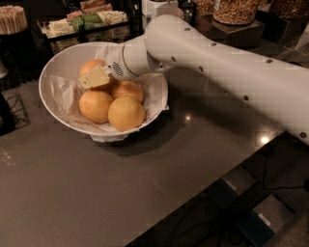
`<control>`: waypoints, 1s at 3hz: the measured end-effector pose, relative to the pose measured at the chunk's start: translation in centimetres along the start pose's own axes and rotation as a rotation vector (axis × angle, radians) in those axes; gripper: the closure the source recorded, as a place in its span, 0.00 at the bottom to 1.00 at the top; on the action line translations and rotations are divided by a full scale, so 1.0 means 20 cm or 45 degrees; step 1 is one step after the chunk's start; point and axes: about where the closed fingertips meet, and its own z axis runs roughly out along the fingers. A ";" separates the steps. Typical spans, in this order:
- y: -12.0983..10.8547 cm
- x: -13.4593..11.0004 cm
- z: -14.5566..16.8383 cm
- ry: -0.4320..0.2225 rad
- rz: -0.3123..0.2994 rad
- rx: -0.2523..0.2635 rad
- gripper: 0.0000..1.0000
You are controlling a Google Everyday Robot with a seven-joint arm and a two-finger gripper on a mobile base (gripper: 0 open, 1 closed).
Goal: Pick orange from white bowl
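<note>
This looked like a snack bar or office break area rather than a home kitchen. A long dark grey counter point(96, 193) ran through the scene. Along its far side stood self-serve stock: large clear jars point(236, 9) of what seemed to be nuts or cereal at the far right, a tray of wrapped packets point(87, 21) in the far middle, and a cup of wooden stir sticks point(12, 19) at the far left. A paper-lined white bowl point(53, 72) offered oranges point(96, 106) on the left. The robot's gripper point(94, 77) was inside that bowl, over the far fruit.
</note>
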 end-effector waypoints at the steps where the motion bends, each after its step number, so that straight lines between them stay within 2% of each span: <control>1: 0.03 -0.08 -0.09 -0.078 -0.024 0.010 1.00; 2: 0.05 -0.15 -0.20 -0.140 -0.061 0.046 1.00; 3: -0.01 -0.15 -0.32 -0.185 -0.081 0.016 1.00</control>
